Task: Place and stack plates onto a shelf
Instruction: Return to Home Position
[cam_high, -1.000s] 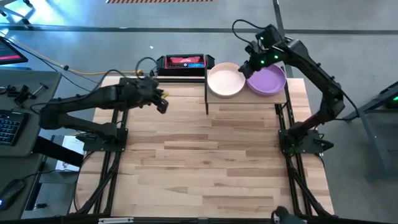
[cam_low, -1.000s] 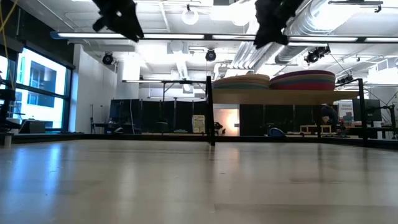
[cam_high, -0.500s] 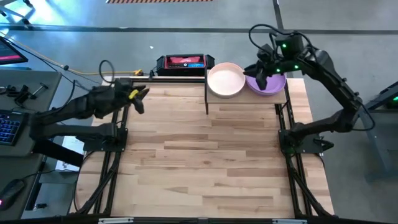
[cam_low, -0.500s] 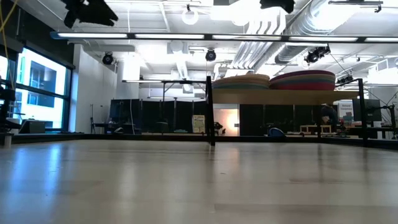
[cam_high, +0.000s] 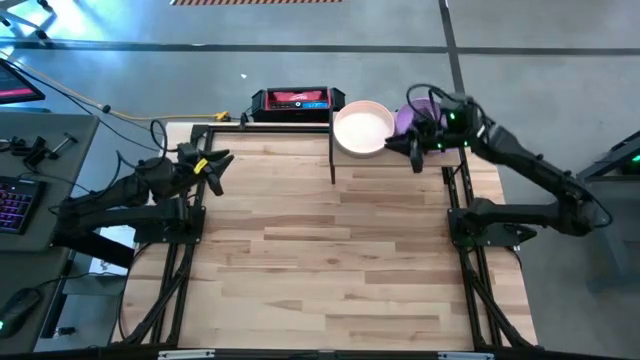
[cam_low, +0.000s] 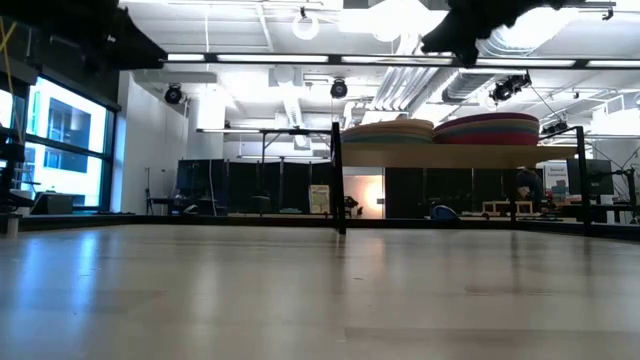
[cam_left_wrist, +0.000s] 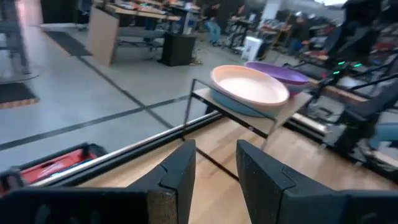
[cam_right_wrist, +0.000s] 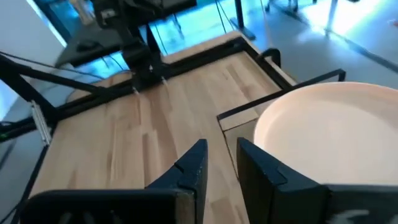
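Note:
Two stacks of plates rest on the small wooden shelf (cam_low: 460, 155) at the table's far right. The left stack (cam_low: 388, 131) is topped by a cream plate (cam_high: 362, 128) (cam_left_wrist: 249, 86) (cam_right_wrist: 329, 130). The right stack (cam_low: 485, 128) is topped by a purple plate (cam_high: 408, 118) (cam_left_wrist: 278, 70), partly hidden under my right arm. My right gripper (cam_high: 415, 150) (cam_right_wrist: 221, 163) hovers over the shelf's near edge between the stacks, narrowly open and empty. My left gripper (cam_high: 215, 165) (cam_left_wrist: 216, 167) hangs over the table's far left part, open and empty.
A black and red device (cam_high: 297, 101) sits just beyond the table's far edge, left of the shelf. The shelf's black posts (cam_low: 337, 180) stand on the wooden tabletop (cam_high: 320, 250), whose middle and near parts are bare. A desk with a keyboard (cam_high: 15, 205) is off the left side.
My right gripper has left the purple plate's stack and moved toward the table's near edge, to the shelf's front. My left gripper has drawn back toward the table's left edge. The stacks have stayed put.

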